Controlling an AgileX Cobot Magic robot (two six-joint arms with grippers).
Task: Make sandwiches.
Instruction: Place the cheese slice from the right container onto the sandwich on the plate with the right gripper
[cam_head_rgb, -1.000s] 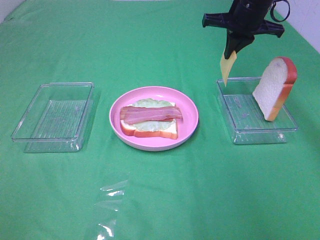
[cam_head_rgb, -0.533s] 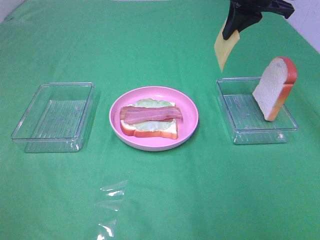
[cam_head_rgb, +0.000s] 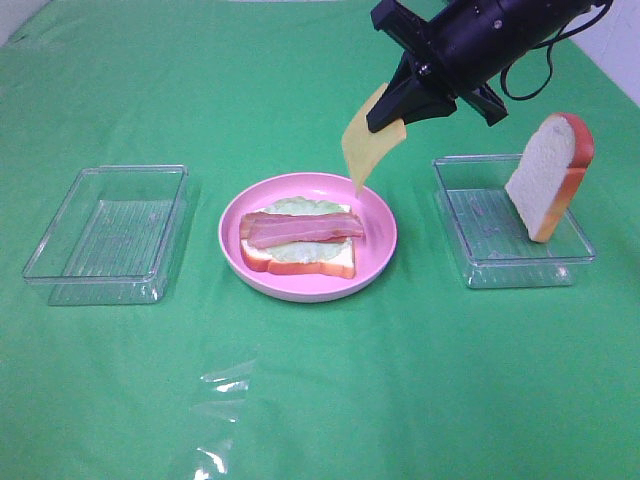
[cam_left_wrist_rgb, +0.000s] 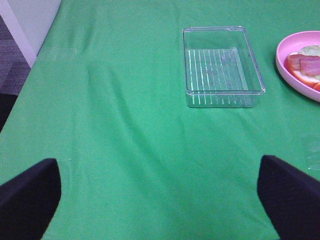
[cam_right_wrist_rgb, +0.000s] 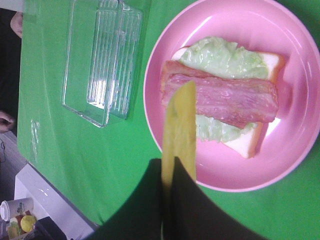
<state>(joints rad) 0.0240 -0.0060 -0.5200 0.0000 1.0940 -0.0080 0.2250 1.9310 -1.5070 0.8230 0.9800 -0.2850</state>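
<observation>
Right claw: we find it clamped on cheese slice, over far rim of plate.
Left claw: spread wide, empty.

A surface under a green cloth carries a row of three things, each apart from the next: a clear plastic rectangular tray on the left, a round pink plate in the middle and a second clear rectangular tray on the right. In front of the plate, a scrap of clear film lies on the cloth.
</observation>
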